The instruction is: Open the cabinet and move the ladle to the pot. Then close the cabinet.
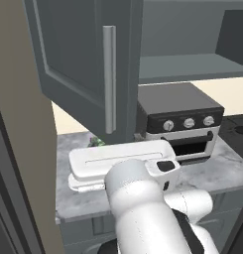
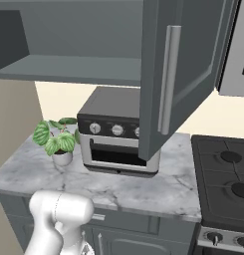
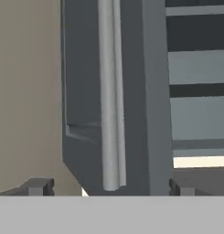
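We see the cabinet (image 1: 88, 59) door swung open, its silver handle (image 3: 111, 96) upright. The gripper (image 3: 109, 187) faces that handle, jaws spread wide, grasping nothing.

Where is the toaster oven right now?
The toaster oven sits on the marble counter, between the potted plant and the stove, under the open cabinet door.

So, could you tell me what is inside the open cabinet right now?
The cabinet shows bare grey shelves, with no ladle visible. Its swung-out doors hide part of the interior, so I cannot rule out something there.
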Available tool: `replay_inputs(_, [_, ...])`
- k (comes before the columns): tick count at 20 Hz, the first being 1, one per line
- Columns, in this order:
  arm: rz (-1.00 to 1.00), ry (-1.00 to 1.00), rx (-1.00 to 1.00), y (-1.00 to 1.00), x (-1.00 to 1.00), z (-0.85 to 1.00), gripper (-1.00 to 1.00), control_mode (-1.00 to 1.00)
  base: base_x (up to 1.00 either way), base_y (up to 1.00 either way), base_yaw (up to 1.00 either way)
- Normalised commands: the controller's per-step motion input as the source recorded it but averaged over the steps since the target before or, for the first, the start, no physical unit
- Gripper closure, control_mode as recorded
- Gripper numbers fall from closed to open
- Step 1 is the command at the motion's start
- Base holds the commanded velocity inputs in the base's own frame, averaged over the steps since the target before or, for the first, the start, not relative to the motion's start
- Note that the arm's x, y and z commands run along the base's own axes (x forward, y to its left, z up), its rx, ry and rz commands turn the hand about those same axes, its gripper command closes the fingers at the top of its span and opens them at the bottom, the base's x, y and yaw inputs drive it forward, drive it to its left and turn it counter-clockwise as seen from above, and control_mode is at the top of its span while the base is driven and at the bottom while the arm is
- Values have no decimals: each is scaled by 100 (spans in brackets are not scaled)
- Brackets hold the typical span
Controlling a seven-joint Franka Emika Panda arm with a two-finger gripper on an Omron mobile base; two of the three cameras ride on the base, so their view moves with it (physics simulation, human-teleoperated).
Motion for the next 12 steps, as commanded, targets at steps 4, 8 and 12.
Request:
replay_inputs(4, [-11,-8,0,11,38,0,-100,-100,0,0,0])
replay_inputs(8, [-11,-4,0,10,50,0,-100,-100,0,0,0])
replay_inputs(12, [-10,-5,0,22,47,0,-100,-100,0,0,0])
